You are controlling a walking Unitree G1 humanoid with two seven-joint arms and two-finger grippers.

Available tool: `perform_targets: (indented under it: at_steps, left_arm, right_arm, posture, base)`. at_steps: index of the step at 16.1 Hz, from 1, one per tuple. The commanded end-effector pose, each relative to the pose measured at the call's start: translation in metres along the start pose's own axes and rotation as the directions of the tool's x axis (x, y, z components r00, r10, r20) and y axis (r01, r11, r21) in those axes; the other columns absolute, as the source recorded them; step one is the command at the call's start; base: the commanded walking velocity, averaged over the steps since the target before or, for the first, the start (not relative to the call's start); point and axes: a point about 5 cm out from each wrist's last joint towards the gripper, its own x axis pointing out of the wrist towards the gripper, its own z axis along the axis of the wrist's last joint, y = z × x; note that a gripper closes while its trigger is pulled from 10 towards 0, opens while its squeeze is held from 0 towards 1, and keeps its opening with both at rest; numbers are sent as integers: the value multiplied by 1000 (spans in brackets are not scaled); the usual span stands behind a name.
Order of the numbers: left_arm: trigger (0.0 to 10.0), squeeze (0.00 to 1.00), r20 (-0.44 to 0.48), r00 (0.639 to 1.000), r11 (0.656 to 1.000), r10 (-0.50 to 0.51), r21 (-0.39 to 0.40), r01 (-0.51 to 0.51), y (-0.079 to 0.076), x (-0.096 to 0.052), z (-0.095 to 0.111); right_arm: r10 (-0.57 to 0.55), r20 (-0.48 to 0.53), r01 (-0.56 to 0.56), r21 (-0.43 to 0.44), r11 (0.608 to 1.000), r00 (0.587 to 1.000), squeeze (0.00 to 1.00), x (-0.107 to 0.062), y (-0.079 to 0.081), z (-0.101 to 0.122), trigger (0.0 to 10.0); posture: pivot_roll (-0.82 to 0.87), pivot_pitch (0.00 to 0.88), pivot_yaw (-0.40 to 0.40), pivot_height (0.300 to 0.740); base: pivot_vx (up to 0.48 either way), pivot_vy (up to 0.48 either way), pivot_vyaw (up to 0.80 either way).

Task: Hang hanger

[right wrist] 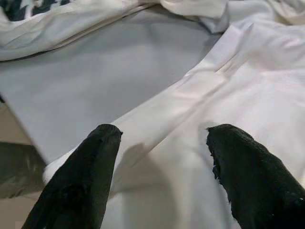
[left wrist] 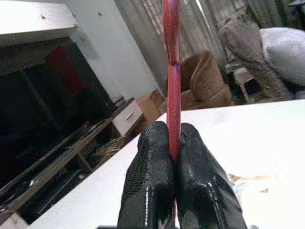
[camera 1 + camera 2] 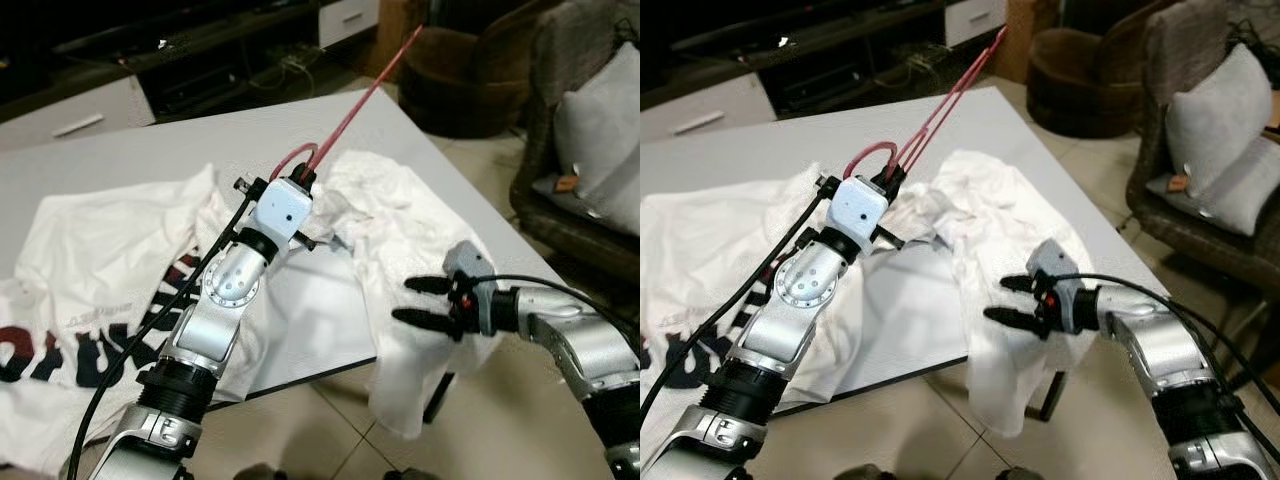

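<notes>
A red hanger (image 3: 362, 98) slants up and away over the grey table (image 3: 130, 150), its hook looping near my left wrist. My left gripper (image 2: 173, 145) is shut on the red hanger's (image 2: 172, 71) thin bar, raised above the table's middle. A white T-shirt (image 3: 110, 270) with dark lettering lies spread over the table, and one crumpled part (image 3: 410, 300) droops over the near right edge. My right gripper (image 3: 418, 301) hovers open just above that drooping cloth (image 1: 224, 119), fingers (image 1: 81, 186) wide apart with nothing between them.
A dark TV stand (image 3: 200, 60) with white drawers runs along the far side. A brown armchair (image 3: 460, 70) and a dark sofa with grey cushions (image 3: 600, 130) stand to the right. Tiled floor (image 3: 320, 430) lies below the table's near edge.
</notes>
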Motion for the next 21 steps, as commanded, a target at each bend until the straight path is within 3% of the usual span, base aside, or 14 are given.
perform_targets:
  at_steps: [1, 4, 6, 8, 15, 21]
  left_arm:
    - [10000, 0, -2, 1000, 1000, -3, 16, 3, 2, 0, 0]
    - [10000, 0, -3, 1000, 1000, -1, 17, 1, 3, -1, 0]
    - [10000, 0, -3, 1000, 1000, 0, 17, 0, 2, -1, 0]
    - [10000, 0, -1, 1000, 1000, 0, 16, 0, 2, -1, 0]
    - [10000, 0, 7, 1000, 1000, 9, 16, -9, 4, 0, 3]
    - [10000, 0, 3, 1000, 1000, 18, 18, -18, 6, -1, 2]
  right_arm:
    - [-21, 14, 22, -13, 1000, 1000, 0, 0, -4, 5, 10000]
    - [-40, 6, 40, -16, 999, 999, 0, 4, -7, 4, 10000]
    - [-99, -70, 95, -69, 993, 993, 0, 8, -12, -5, 10000]
    - [-137, -81, 129, -100, 987, 987, 0, 12, -15, -5, 10000]
    - [-330, 10, 322, -242, 915, 944, 0, 40, -34, 27, 10000]
    - [-422, 57, 422, -267, 867, 905, 0, 51, -43, 37, 10000]
  posture:
    - [-59, 0, 77, 736]
    - [-59, 0, 77, 736]
    - [-59, 0, 77, 736]
    - [-59, 0, 77, 736]
    - [-48, 0, 71, 736]
    - [-40, 0, 67, 736]
  base:
    - [0, 0, 0]
    - [0, 0, 0]
    - [0, 0, 0]
    - [0, 0, 0]
    - [0, 0, 0]
    - [0, 0, 0]
